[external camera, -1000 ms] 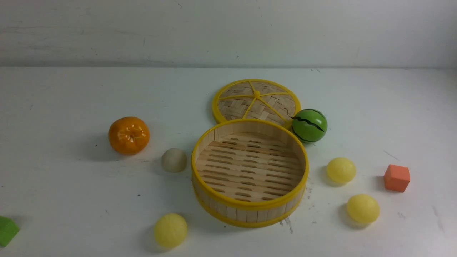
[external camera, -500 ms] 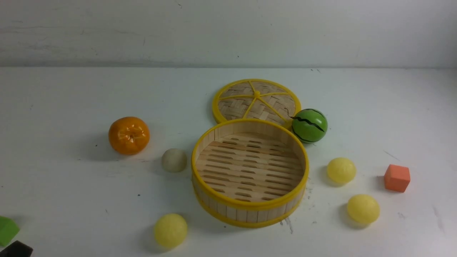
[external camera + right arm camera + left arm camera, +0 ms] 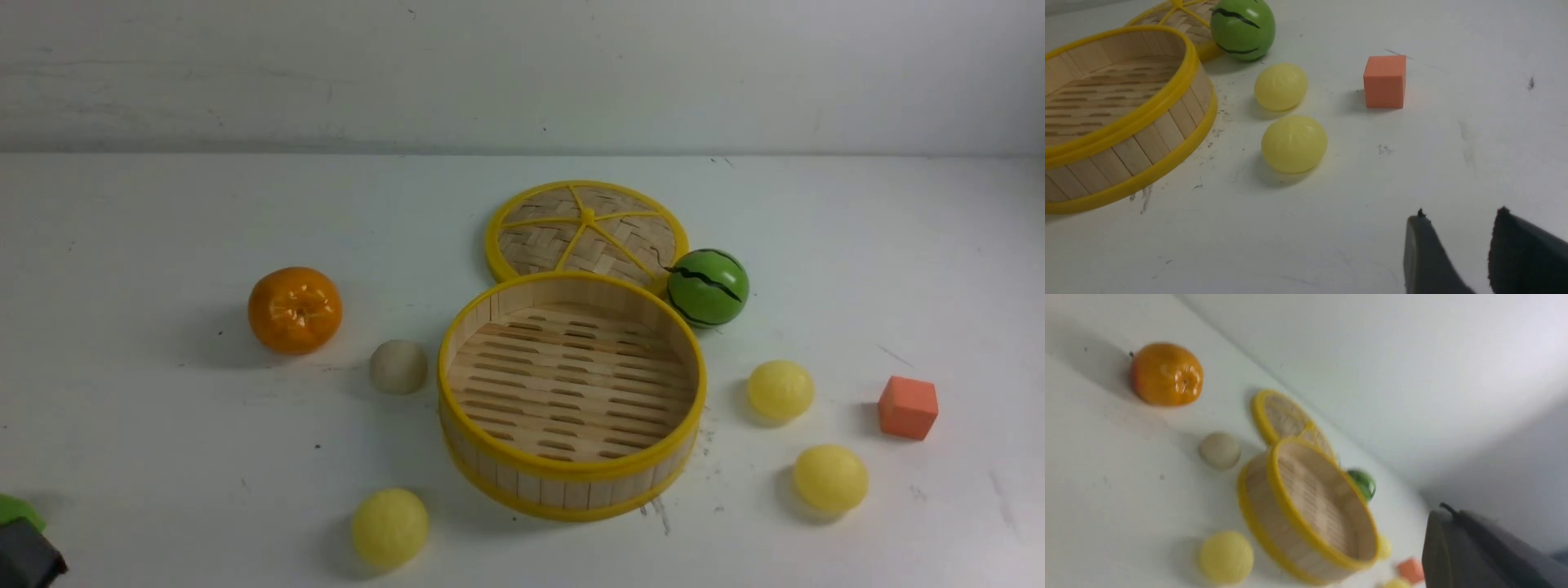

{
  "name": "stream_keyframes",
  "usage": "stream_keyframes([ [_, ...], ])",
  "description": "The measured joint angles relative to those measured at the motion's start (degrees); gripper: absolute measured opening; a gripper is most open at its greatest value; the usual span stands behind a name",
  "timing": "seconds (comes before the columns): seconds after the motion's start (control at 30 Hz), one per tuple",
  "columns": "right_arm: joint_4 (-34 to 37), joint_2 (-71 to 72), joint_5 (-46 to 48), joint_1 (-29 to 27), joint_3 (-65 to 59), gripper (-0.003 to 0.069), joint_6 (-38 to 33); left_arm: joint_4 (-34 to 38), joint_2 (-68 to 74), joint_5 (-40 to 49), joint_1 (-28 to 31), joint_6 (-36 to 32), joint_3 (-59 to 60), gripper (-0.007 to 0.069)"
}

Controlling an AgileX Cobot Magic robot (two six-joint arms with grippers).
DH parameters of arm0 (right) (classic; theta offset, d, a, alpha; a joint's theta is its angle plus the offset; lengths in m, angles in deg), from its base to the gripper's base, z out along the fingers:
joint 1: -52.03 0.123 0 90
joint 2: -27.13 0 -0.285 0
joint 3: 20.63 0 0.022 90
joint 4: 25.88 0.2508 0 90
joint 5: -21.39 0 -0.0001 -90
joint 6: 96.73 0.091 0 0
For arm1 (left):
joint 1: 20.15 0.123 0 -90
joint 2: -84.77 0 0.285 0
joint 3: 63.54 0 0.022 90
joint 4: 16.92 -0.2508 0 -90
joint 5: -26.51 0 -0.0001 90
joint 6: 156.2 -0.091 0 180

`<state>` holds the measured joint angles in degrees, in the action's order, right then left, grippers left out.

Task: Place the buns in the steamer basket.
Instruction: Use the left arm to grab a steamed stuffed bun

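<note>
The steamer basket [image 3: 571, 482] is sitting empty in the middle of the desk [image 3: 163, 449]. All four buns are lying outside it. The beige bun [image 3: 398, 367] is just beside its left wall and the front yellow bun [image 3: 389, 527] is near its front left. The middle yellow bun [image 3: 780, 389] and the right yellow bun [image 3: 830, 478] are off to its right. The lid [image 3: 586, 229] is lying behind it, its near edge hidden by the basket rim, with the watermelon ball [image 3: 707, 287] against it. The left jaws are showing at the front-left corner, pressed together, mostly cut off and covering much of a green block [image 3: 15, 506]. The right jaws, seen only from the wrist, are standing partly apart, gripping nothing.
</note>
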<state>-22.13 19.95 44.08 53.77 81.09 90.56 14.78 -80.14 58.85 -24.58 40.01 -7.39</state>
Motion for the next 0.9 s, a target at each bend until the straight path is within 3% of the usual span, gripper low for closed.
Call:
stream_keyframes([
  [0.07, 0.00, 0.00, 0.00, 0.00, 0.00, 0.0239, 0.00, -0.66, 9.32, 12.86, 0.00, -5.83, -6.26, -0.0013],
  [0.17, 0.00, 0.00, 0.00, 0.00, 0.00, 0.0239, 0.00, -1.82, 23.10, 23.27, 0.00, -12.39, -11.41, -0.0013],
  [0.37, 0.00, 0.00, 0.00, 0.00, 0.00, 0.0239, 0.00, -2.80, 44.36, 24.46, -0.66, -20.21, -16.56, -0.0013],
  [0.47, 0.00, 0.00, 0.00, 0.00, 0.00, 0.0239, 0.00, -3.79, 53.35, 20.67, -4.73, -21.52, -19.75, -0.0013],
  [0.53, 0.00, 0.00, 0.00, 0.00, 0.00, 0.0239, 0.00, -5.59, 58.66, 18.43, -10.91, -20.96, -22.67, -0.0013],
  [0.67, 0.00, 0.00, 0.00, 0.00, 0.00, 0.0239, 0.00, -13.36, 64.79, 17.44, -21.87, -13.47, -28.37, -0.0013],
  [0.9, 0.00, 0.00, 0.00, 0.00, 0.00, 0.0239, 0.00, -30.32, 75.04, 17.26, -30.36, -1.87, -35.10, -0.0013],
])
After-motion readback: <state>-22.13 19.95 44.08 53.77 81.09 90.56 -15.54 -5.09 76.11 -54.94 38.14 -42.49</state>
